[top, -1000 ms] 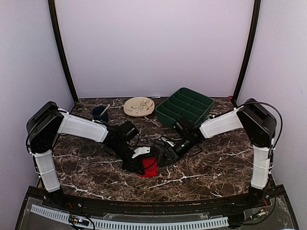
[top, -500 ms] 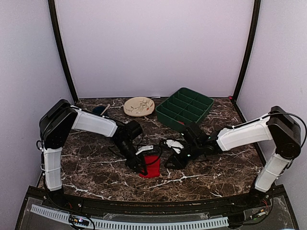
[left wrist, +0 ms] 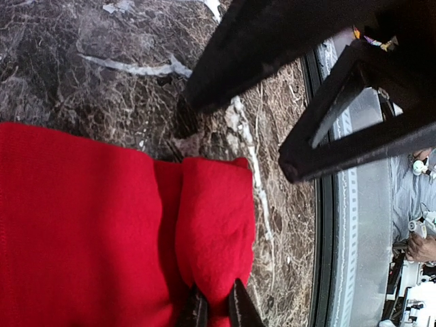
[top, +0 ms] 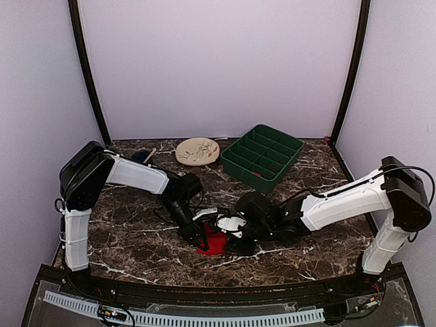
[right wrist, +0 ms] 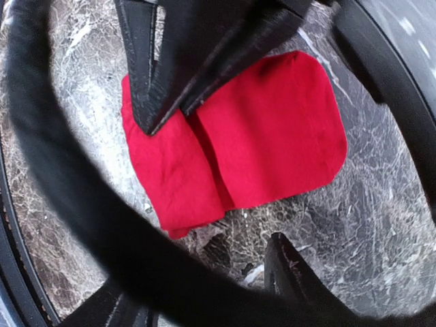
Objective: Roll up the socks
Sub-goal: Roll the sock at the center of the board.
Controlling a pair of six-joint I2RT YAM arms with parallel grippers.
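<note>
My left gripper (left wrist: 214, 310) clamps a fold of the socks (left wrist: 88, 225), right gripper (right wrist: 211, 184) spread above — shallow bite, so the fold may slip free.

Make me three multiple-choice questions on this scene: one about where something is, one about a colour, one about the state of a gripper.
1. Where does the red sock fabric lie?
A. At the far back edge of the table
B. On the front half of the table, near the middle
C. Off the table altogether

2. What colour is the compartment tray?
A. Dark green
B. Yellow
C. White

3. What is the left gripper doing?
A. Standing wide open, high above the table
B. Pinching a fold of the red sock fabric
C. Resting shut on bare marble, away from any fabric

Answers:
1 B: the top view shows the fabric on the marble, well forward of the back wall.
2 A: the tray's walls and dividers are dark green.
3 B: the left wrist view shows the fingertips closed on a red fold.
</note>
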